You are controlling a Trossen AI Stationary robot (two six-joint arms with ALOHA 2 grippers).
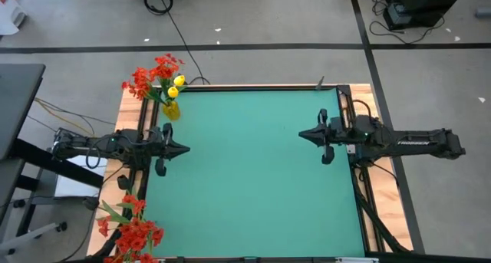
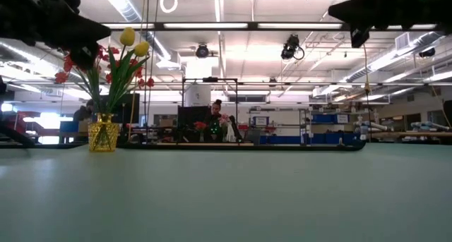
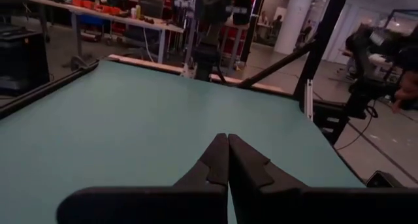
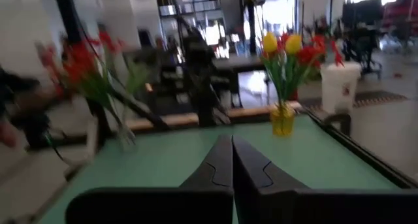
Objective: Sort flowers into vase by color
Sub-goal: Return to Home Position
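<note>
Flowers (image 1: 143,81), red and yellow, in vase (image 1: 171,110)

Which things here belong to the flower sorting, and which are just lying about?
Job: yellow vase, yellow tulips and red flowers in it, second red bunch, left gripper and right gripper, both shut.
Lying about: floor cable, white bucket.

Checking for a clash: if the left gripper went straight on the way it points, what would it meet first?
Probably the right gripper, facing it across the table. The left gripper points almost straight at it, slightly offset; nothing shows between them.
</note>
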